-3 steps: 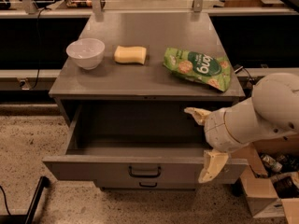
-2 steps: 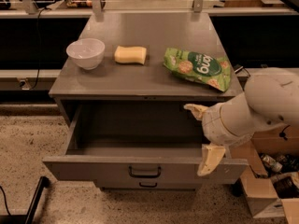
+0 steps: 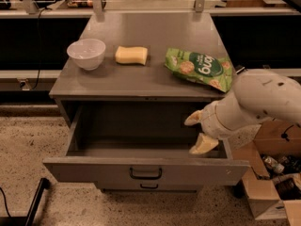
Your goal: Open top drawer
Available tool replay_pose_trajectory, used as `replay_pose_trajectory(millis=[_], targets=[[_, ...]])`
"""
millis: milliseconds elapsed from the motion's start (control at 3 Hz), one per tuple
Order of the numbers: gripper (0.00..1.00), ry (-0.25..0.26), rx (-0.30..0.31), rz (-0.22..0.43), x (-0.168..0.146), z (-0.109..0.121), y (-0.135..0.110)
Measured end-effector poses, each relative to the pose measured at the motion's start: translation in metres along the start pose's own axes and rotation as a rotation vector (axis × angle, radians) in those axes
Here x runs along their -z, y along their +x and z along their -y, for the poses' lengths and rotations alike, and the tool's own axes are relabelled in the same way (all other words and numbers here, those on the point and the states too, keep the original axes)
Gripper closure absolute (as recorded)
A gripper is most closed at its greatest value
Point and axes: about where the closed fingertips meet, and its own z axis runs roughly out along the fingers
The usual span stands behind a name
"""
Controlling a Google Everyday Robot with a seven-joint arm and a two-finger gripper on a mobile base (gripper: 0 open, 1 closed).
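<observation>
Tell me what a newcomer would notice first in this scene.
The wide grey metal top drawer stands open low in front, with the cream two-finger gripper over its right side, jaws apart. On the grey cabinet top above lie a white round bowl, a yellow sponge and a green snack bag, left to right.

White arm (image 3: 263,100) reaching in from right, gripper (image 3: 198,132) at its left end, fingers (image 3: 203,145) spread apart, nothing between them

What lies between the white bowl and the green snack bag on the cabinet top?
A yellow sponge, in the camera view. The gripper, fingers open, hangs over the right side of the open top drawer.
</observation>
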Motion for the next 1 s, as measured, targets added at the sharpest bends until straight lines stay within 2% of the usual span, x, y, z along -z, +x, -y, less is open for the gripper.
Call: replay_pose_trajectory(millis=[333,667,1000], targets=[[0.63,-0.021,0.003,-0.024,-0.018,0.008,0.003],[0.86,-0.070,0.006,-0.066,-0.048,0.004,0.007],[1.00,-0.168,0.015,-0.069,-0.085,-0.017,0.003]])
